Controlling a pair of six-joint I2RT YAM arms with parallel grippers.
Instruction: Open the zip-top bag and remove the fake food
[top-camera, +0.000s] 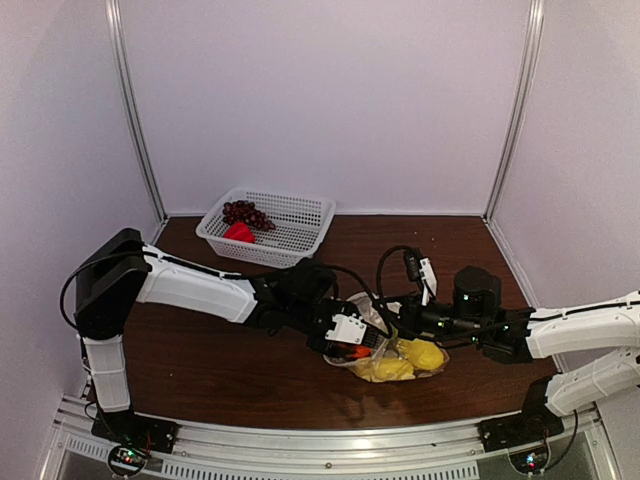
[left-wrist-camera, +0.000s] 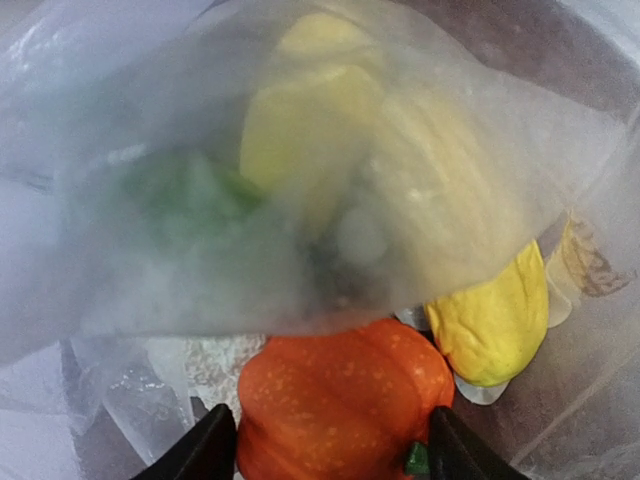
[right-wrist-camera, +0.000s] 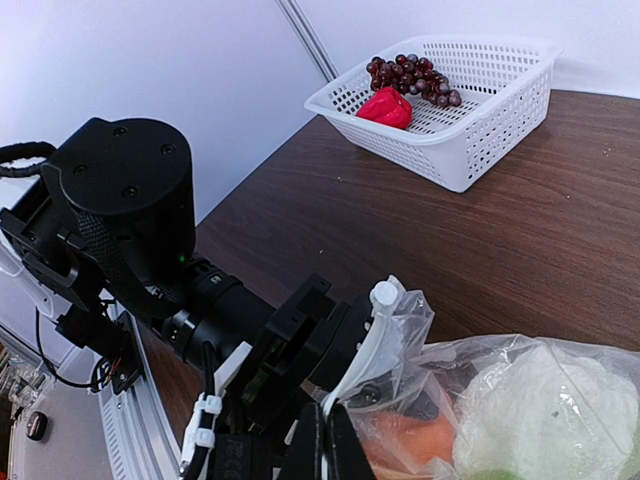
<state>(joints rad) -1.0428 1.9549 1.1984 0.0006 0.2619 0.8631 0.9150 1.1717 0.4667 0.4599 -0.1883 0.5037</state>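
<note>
Left claw (left-wrist-camera: 322, 452) flanks orange food (left-wrist-camera: 345, 390) inside zip-top bag (left-wrist-camera: 170, 150) (right claw (right-wrist-camera: 325, 445) pinches rim).

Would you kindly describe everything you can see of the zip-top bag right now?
The zip-top bag is a clear, crinkled soft-plastic pouch lying on the dark wooden table near its front edge. Its mouth is open: the right gripper is shut on the rim by the white zip strip, holding it up, while the left gripper reaches inside, fingers flanking an orange piece; whether they grip it is unclear. Through the film show yellow pieces, a white lumpy piece and something green.
</note>
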